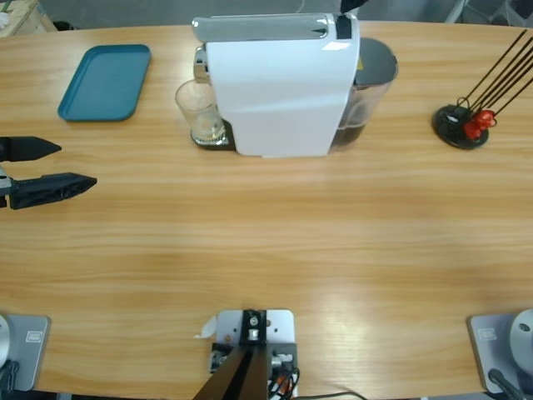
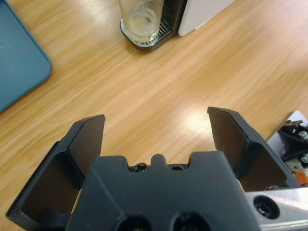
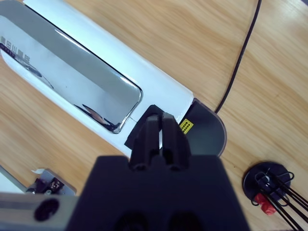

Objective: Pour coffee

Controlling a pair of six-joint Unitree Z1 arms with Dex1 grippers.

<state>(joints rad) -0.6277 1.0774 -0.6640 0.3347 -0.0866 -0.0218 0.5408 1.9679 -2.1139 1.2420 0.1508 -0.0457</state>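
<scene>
I read the current step as brewing: the glass cup (image 1: 200, 115) stands on the drip tray (image 1: 212, 140) of the white coffee machine (image 1: 279, 87), upper centre of the high view, and the pour itself has not begun.

Status of the task item:
- In the high view the cup looks nearly empty; only a pale film shows at its base. In the left wrist view the same cup (image 2: 140, 20) sits at the top edge with a pale tan patch low inside. I judge that little or no coffee (image 2: 139, 21) is in it yet, and I cannot tell the amount.

Status of the grippers:
- The left gripper (image 1: 75, 165) sits at the left edge of the high view, well apart from the cup. Its jaws stand wide, with bare table (image 2: 159, 91) between them and nothing held.
- The right gripper (image 3: 160, 126) hangs above the rear of the machine, jaws pressed together and empty, tip over the black patch beside the chrome lid (image 3: 72, 79). I judge it is placed to press a control there; contact cannot be confirmed.

Other items: a blue tray (image 1: 106, 82) at upper left, a black stand with rods (image 1: 462, 125) at right.

Next move, as I judge it: once the cup is filled, advance the left gripper straight toward the cup, keep it level, and close on the glass wall without tipping it
</scene>
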